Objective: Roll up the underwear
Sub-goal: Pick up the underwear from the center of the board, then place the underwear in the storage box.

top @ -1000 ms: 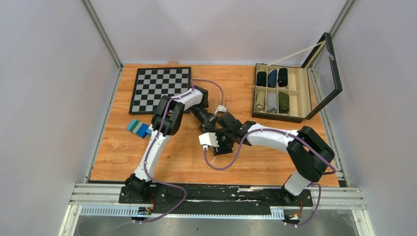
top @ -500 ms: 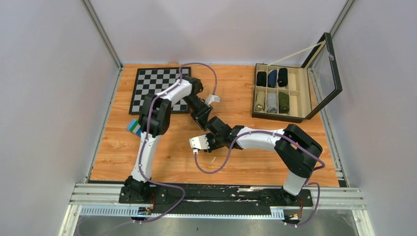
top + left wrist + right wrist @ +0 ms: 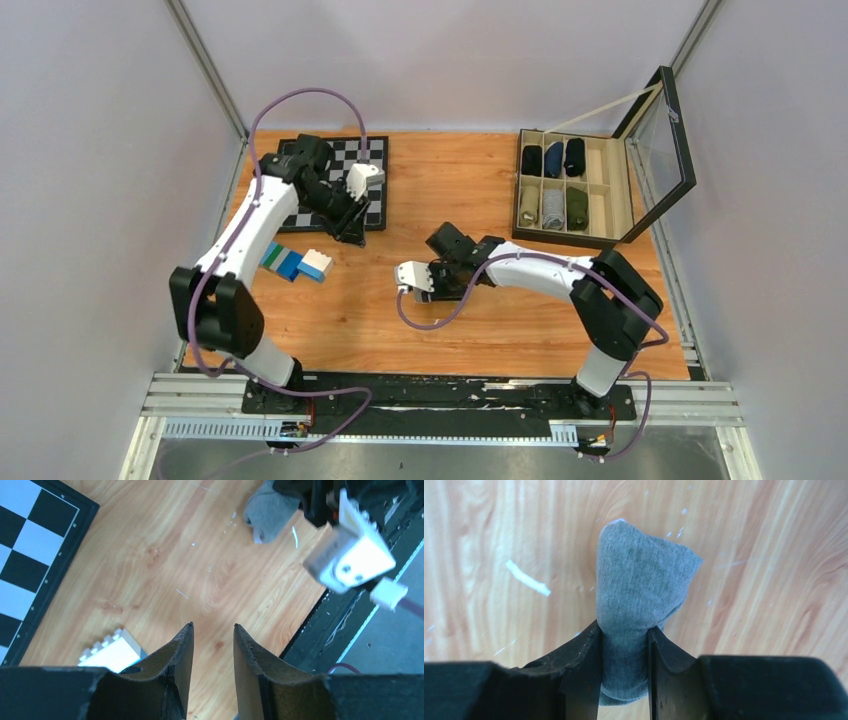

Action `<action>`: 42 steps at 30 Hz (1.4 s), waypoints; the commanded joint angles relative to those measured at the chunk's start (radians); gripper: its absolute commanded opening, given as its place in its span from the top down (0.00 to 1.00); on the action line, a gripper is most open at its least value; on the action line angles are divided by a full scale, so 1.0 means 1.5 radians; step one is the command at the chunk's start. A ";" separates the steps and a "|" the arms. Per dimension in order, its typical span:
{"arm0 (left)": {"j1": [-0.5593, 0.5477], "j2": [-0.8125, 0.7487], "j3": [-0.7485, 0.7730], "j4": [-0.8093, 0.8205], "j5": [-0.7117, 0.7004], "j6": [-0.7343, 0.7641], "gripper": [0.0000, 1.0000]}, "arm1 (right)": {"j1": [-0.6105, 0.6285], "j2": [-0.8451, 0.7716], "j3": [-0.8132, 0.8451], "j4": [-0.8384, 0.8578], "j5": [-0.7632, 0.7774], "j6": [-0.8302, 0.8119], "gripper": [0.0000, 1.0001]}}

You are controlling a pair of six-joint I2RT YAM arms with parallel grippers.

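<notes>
From above, the left gripper (image 3: 349, 226) hangs over the chessboard's (image 3: 345, 150) near corner, and the right gripper (image 3: 440, 275) sits low at mid-worktop (image 3: 520, 310). Left wrist: fingers a narrow gap apart, empty, with the grey underwear (image 3: 269, 515) well ahead. Right wrist: fingers clamped on the bunched underwear, its free end sticking out past the tips.

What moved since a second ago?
The left claw swung away to the left, toward the chessboard, and is open, holding nothing. The right claw barely shifted and now pinches the grey underwear. The blocks and box stayed put.
</notes>
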 commanded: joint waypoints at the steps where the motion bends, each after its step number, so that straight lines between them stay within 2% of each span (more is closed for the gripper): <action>1: -0.007 -0.084 -0.056 0.008 -0.037 0.005 0.58 | -0.046 -0.068 0.052 -0.148 -0.058 0.044 0.97; 7: -0.007 -0.161 -0.105 0.024 -0.071 -0.020 0.58 | -0.167 -0.133 0.070 -0.190 -0.088 0.067 1.00; 14: -0.007 -0.205 -0.126 0.039 -0.065 -0.028 0.58 | -0.379 -0.190 0.089 -0.215 -0.061 0.064 1.00; 17: -0.007 -0.218 -0.137 0.040 -0.055 -0.031 0.57 | -0.482 -0.196 0.114 -0.174 -0.042 0.118 1.00; 19: -0.007 -0.228 -0.148 0.044 -0.046 -0.035 0.57 | -0.540 -0.186 0.132 -0.137 -0.004 0.151 1.00; 23: -0.006 -0.247 -0.167 0.054 -0.039 -0.041 0.56 | -0.604 -0.147 0.145 -0.048 0.167 0.224 1.00; 28: -0.007 -0.268 -0.179 0.052 -0.028 -0.045 0.55 | -0.613 -0.069 0.175 0.021 0.322 0.239 1.00; 33: -0.007 -0.294 -0.198 0.063 -0.026 -0.049 0.54 | -0.613 0.054 0.227 0.045 0.478 0.254 1.00; 38: -0.007 -0.300 -0.211 0.067 -0.026 -0.047 0.53 | -0.613 0.137 0.259 0.057 0.525 0.260 1.00; 42: -0.007 -0.300 -0.215 0.068 -0.020 -0.047 0.53 | -0.614 0.170 0.270 0.026 0.513 0.287 1.00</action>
